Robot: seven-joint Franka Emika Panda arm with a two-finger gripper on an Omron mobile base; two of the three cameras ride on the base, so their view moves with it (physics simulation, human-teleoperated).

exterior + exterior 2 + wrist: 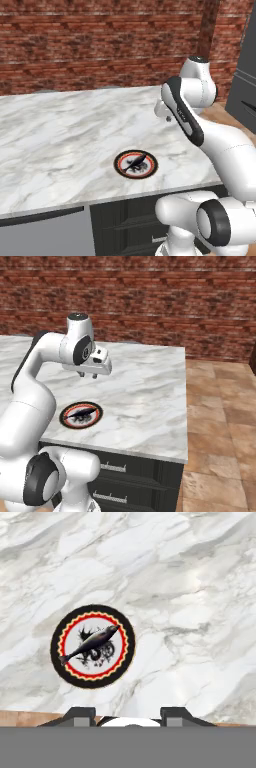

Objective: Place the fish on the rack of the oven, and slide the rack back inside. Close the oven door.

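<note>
The small dark fish lies diagonally on a round red-rimmed black plate on the marble counter. The fish and its plate sit near the counter's front edge; the same fish and plate appear in the right base view. My gripper hangs well above the counter, behind and to the right of the plate, pointing down. Its fingertips stand apart with nothing between them. The oven, its rack and its door are out of view.
The marble counter spreads wide to the left of the plate and ends at a right edge over brown floor tiles. A brick wall runs behind. Dark drawers sit under the counter front. A dark grey appliance stands at far right.
</note>
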